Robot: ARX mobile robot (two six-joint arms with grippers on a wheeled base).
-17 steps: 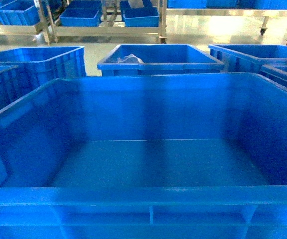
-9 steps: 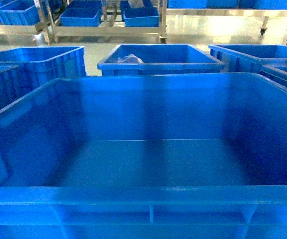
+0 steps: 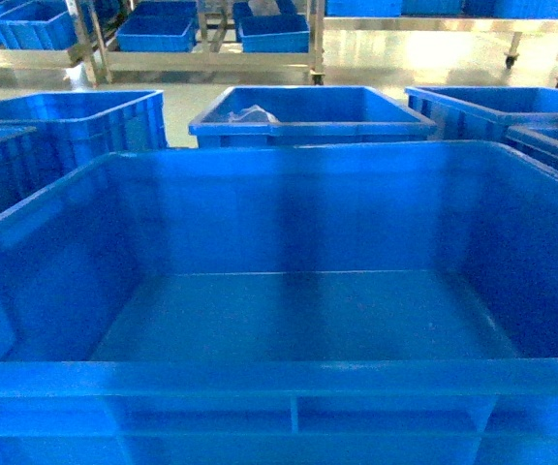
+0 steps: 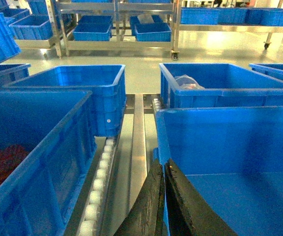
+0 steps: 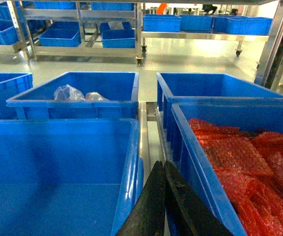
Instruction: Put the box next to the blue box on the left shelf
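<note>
The box, a large empty blue crate with a thick rim, fills the head view. Neither gripper shows there. In the left wrist view my left gripper is shut at the box's left wall. In the right wrist view my right gripper is shut at the box's right rim, in the narrow gap beside a neighbouring crate. Far back on the left stands a metal shelf with low blue boxes on it.
Blue crates surround the box: one holding a clear bag behind it, one with red packets on its right, and another on its left. A roller rail runs between the crates. A second wheeled rack stands back right.
</note>
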